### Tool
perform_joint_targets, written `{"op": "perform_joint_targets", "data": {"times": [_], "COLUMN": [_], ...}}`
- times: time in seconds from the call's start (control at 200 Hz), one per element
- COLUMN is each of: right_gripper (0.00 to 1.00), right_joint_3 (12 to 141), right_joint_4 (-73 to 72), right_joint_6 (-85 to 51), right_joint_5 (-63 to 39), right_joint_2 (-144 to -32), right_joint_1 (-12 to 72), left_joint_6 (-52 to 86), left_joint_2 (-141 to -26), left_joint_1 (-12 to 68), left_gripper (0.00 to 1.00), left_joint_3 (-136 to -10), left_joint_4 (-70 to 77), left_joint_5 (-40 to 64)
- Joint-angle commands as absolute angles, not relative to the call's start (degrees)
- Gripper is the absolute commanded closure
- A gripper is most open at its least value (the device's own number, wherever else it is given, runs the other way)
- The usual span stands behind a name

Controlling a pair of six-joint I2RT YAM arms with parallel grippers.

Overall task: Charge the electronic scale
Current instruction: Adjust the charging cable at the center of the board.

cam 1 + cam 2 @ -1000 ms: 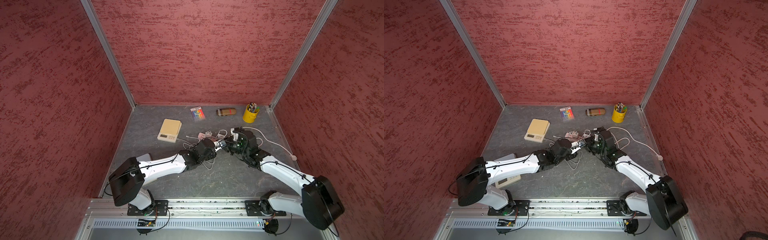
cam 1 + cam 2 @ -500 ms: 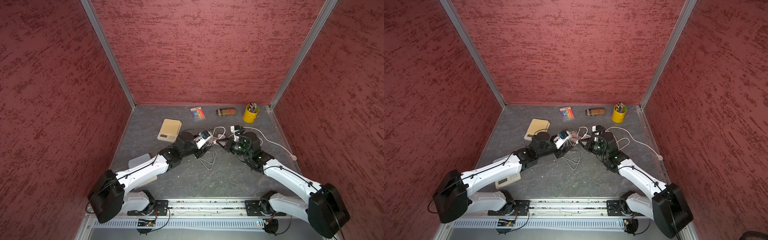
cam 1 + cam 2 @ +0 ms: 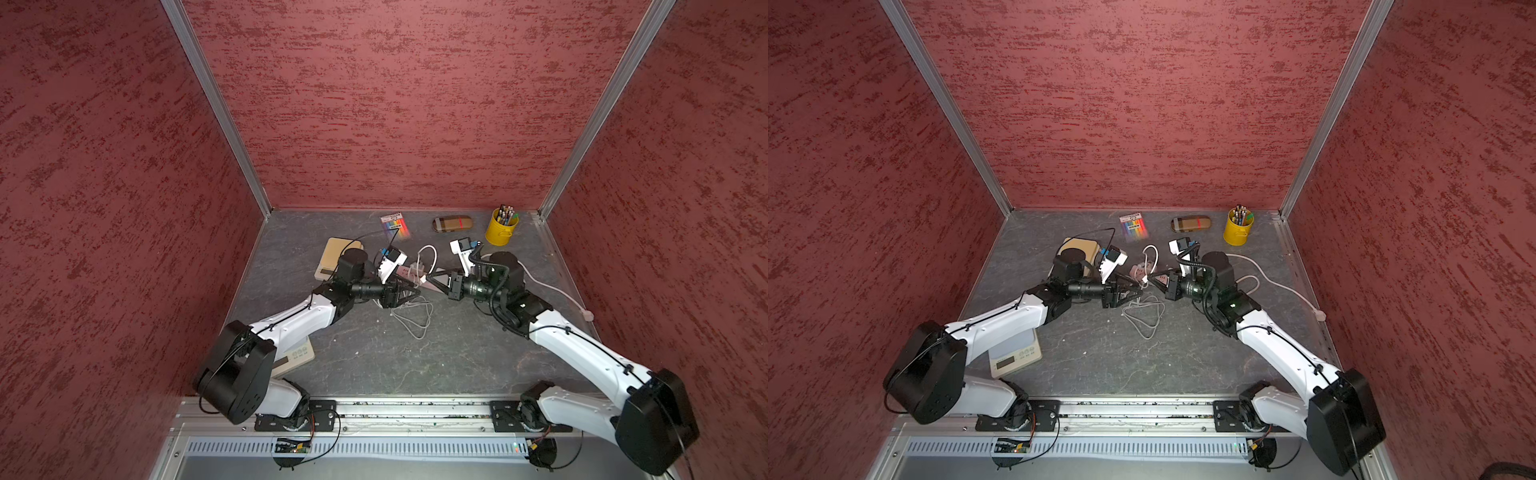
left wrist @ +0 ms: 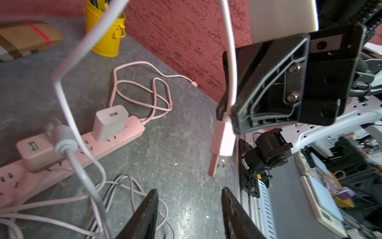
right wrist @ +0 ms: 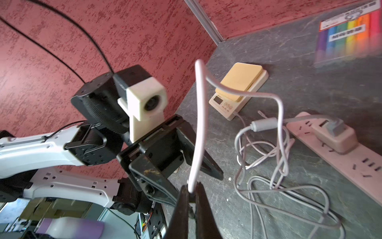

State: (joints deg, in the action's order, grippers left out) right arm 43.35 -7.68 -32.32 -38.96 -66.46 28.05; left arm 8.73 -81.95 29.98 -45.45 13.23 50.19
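The electronic scale (image 3: pixel 332 254) (image 5: pixel 239 82), cream with a tan top, lies at the back left, partly behind my left wrist; a thin cable runs from its front edge. My right gripper (image 5: pixel 192 190) (image 3: pixel 430 280) is shut on a white-pink cable (image 5: pixel 199 124), and the cable's USB plug (image 4: pixel 219 157) hangs below its fingers. My left gripper (image 4: pixel 189 207) (image 3: pixel 409 293) is open and empty, facing the plug a short way off. A pink power strip (image 4: pixel 128 130) carries a white charger (image 4: pixel 109 122) and a pink charger (image 4: pixel 35 151).
Loose grey cable (image 3: pixel 411 320) coils on the floor between the arms. A second scale (image 3: pixel 1013 353) lies under my left arm at the front left. A yellow pencil cup (image 3: pixel 501 228), a pencil case (image 3: pixel 453 223) and a pen pack (image 3: pixel 395 222) stand along the back wall.
My left gripper, shut beside the right one a second ago, has opened and drawn back a little. The right gripper keeps the cable and has shifted slightly left.
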Motion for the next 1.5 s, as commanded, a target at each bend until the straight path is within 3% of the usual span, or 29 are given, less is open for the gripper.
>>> {"op": "perform_joint_targets", "data": {"times": [0.0,0.23,0.376,0.551,0.631,0.726,0.806,0.842,0.942,1.022,1.182,1.262,1.498], "right_gripper": [1.00,1.00,1.00,1.00,1.00,1.00,1.00,1.00,1.00,1.00,1.00,1.00,1.00], "right_joint_3": [44.21,44.38,44.81,45.27,45.22,45.03,45.14,45.09,45.18,45.11,44.82,44.71,44.26], "right_joint_4": [-10.26,-10.02,-11.38,-12.10,-12.12,-12.95,-13.45,-13.68,-13.97,-13.97,-14.49,-14.93,-17.15], "right_joint_6": [-31.28,-30.64,-31.22,-31.40,-31.38,-31.67,-31.81,-31.84,-32.12,-32.26,-32.67,-33.04,-34.53], "right_joint_5": [-44.32,-46.02,-47.42,-47.16,-46.21,-46.20,-46.34,-46.49,-46.54,-46.31,-45.55,-45.60,-45.44], "right_joint_2": [-67.48,-68.94,-69.76,-70.49,-70.90,-71.27,-71.45,-71.46,-71.50,-71.36,-70.69,-70.58,-71.02], "right_joint_1": [27.95,27.97,27.93,27.86,27.87,27.77,27.68,27.69,27.60,27.44,27.27,27.17,27.06], "left_joint_6": [12.82,17.37,17.61,19.41,20.07,20.48,20.58,20.68,20.92,21.26,20.81,20.34,20.85], "left_joint_2": [-82.96,-83.23,-83.65,-84.68,-84.93,-84.89,-84.88,-84.83,-85.29,-85.56,-85.51,-85.65,-86.41], "left_joint_1": [29.17,27.02,26.60,26.66,26.69,26.65,26.69,26.70,26.45,26.33,26.45,26.45,26.39], "left_gripper": [0.49,0.56,0.73,0.85,0.85,0.70,0.67,0.69,0.88,0.89,0.66,0.64,0.98], "left_joint_3": [-47.29,-46.80,-46.93,-47.12,-47.07,-46.74,-46.50,-46.62,-46.93,-47.13,-47.00,-47.12,-47.50], "left_joint_4": [18.03,23.21,23.12,24.93,25.62,25.66,25.43,25.20,24.69,24.69,23.89,22.82,22.98], "left_joint_5": [55.31,59.67,61.03,63.13,63.71,63.92,64.31,64.65,65.40,65.65,65.63,65.74,66.94]}}
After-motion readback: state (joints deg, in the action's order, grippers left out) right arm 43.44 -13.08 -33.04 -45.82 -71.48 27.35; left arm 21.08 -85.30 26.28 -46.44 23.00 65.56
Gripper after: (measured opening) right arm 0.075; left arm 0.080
